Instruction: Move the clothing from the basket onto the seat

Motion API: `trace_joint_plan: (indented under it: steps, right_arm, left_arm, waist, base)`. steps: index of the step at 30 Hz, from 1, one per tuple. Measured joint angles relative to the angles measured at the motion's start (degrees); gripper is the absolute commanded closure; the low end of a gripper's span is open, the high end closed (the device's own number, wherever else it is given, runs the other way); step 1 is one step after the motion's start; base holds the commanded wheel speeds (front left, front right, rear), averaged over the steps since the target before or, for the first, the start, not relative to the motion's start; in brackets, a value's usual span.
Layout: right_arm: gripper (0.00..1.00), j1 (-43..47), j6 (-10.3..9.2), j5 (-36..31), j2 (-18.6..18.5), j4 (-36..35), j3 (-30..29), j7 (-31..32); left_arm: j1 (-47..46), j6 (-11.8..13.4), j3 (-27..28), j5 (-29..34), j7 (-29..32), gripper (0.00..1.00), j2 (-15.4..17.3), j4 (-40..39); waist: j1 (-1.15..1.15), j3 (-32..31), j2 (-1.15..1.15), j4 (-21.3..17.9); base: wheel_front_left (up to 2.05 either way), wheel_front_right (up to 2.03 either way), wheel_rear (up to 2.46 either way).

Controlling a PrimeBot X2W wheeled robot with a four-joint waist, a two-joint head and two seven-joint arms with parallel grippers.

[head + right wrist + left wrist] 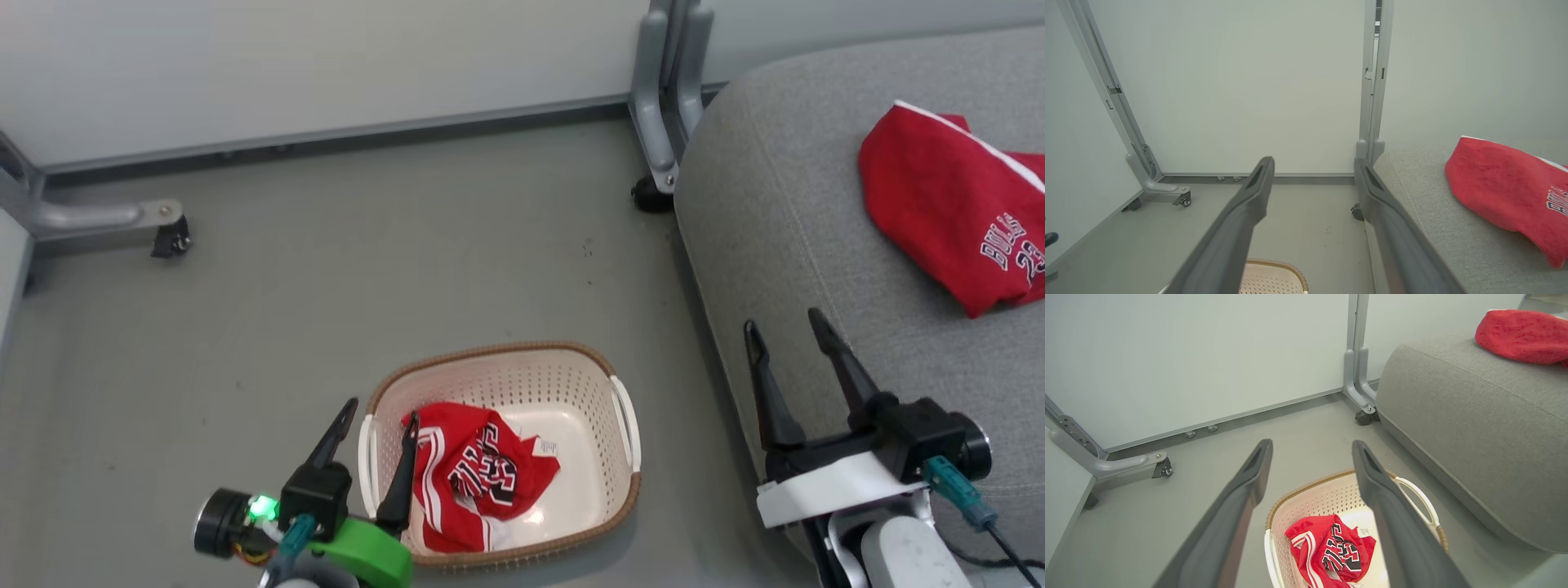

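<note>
A cream basket (600, 384) (1306, 496) (1274, 277) stands on the floor, holding a crumpled red garment with black-and-white lettering (473, 482) (1331, 549). The other red garment, lettered "BULLS 23" (955, 212) (1523, 335) (1506, 192), lies on the grey seat (784, 212) (1474, 416) (1425, 204). My left gripper (382, 411) (1312, 447) is open over the basket's left rim, one finger above the garment's edge, nothing between the fingers. My right gripper (784, 320) (1314, 163) is open and empty over the seat's left front edge.
Grey partition feet on castors stand on the floor at the left (155, 224) (1161, 465) (1182, 198) and beside the seat's far corner (657, 184) (1363, 414). A pale wall panel (326, 65) runs behind. Grey floor (343, 278) lies between the basket and the wall.
</note>
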Motion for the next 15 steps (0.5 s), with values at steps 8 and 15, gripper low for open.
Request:
trace_joint_plan:
  steps: [8,15]
  right_arm:
    - [0.00,-8.26,0.01,-1.07,-0.02,-2.68,0.45,0.00]
    - [0.00,-12.78,0.00,0.62,-0.09,-5.09,1.11,0.00]
  left_arm:
    - [-23.12,-2.36,-10.70,8.61,3.50,0.00,5.12,20.27]
    - [-39.45,-2.64,-23.76,8.09,10.93,0.00,5.63,33.44]
  waist:
    - [0.00,12.70,0.00,-1.19]
    - [0.01,23.41,0.00,-3.28]
  base:
    - [0.00,0.00,0.00]
    - [0.00,0.00,0.00]
